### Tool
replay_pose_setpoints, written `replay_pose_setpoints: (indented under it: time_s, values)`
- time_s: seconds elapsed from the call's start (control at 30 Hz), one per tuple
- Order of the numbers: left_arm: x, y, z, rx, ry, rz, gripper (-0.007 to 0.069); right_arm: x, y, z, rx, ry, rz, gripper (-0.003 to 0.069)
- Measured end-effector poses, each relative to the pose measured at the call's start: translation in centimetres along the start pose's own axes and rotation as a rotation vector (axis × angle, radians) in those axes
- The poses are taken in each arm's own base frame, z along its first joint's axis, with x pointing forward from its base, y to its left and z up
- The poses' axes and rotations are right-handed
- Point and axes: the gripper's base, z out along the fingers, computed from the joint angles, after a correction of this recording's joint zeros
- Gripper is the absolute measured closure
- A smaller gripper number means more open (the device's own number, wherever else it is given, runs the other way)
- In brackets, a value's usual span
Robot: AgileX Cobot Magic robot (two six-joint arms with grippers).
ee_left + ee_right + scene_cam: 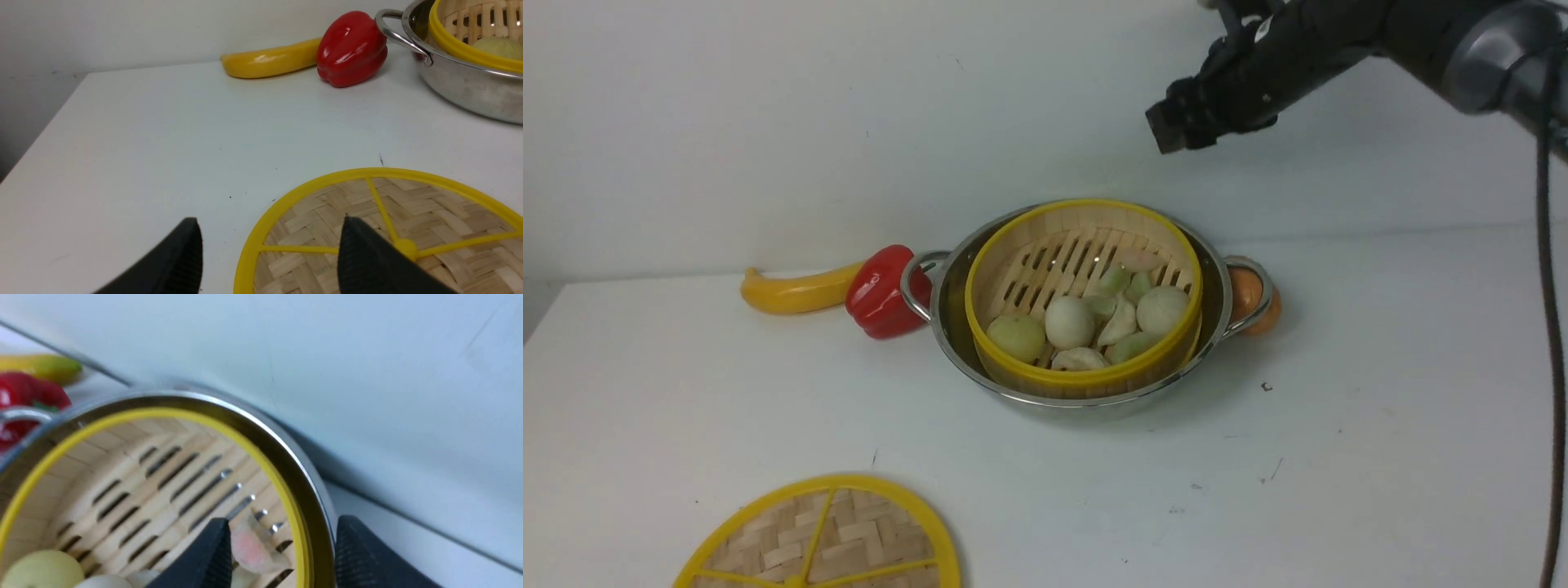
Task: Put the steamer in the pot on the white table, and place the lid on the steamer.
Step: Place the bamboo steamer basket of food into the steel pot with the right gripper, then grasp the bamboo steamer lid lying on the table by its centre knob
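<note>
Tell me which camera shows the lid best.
Left wrist view: the lid sits close, with weave, spokes and hub clear. The front view crops it at the frame edge; the right wrist view misses it entirely.

One pot (949, 322), one steamer (1086, 377), one lid (768, 549), one red pepper (878, 294), one banana (792, 292), one orange (1245, 296), three buns (1068, 321)

- The right arm (1298, 57) is matte black and blocky, with a smooth silver-grey joint housing (1490, 57) at its upper end.
- A thin black cable (1553, 367) runs down beside it on the right.
- The right jaws are black tapered wedges with finely ribbed pads (359, 559).
- The left jaws look the same: black, tapered, ribbed.
</note>
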Motion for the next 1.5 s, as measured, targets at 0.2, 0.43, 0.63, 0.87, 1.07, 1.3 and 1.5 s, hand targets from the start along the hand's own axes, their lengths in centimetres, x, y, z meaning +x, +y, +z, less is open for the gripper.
replay_pose_setpoints:
  time_s: [0.2, 0.43, 0.63, 0.87, 1.07, 1.3, 1.5]
  values:
    - [0.0, 0.0, 0.0, 0.0, 0.0, 0.0, 0.0209, -1.7, 0.5, -4.0, 0.027, -0.075, -0.001, 0.0452]
    - [0.0, 0.0, 0.0, 0.0, 0.0, 0.0, 0.0209, -3.7, 0.1, -11.5, 0.216, -0.185, -0.008, 0.0663]
    - [0.0, 0.0, 0.0, 0.0, 0.0, 0.0, 0.0209, -4.3, 0.8, -16.7, 0.246, -0.246, 0.013, 0.0664]
    - [0.0, 0.0, 0.0, 0.0, 0.0, 0.0, 0.0209, -3.6, 2.2, -23.0, 0.238, -0.232, 0.027, 0.0659]
    - [0.0, 0.0, 0.0, 0.0, 0.0, 0.0, 0.0209, -3.4, 3.6, -26.1, 0.141, -0.279, 0.08, 0.0653]
    - [0.0, 0.0, 0.0, 0.0, 0.0, 0.0, 0.0209, -3.4, 4.5, -25.8, 0.032, -0.275, 0.121, 0.0638]
    - [0.0, 0.0, 0.0, 0.0, 0.0, 0.0, 0.0209, -3.5, 4.9, -25.4, -0.027, -0.269, 0.142, 0.0617]
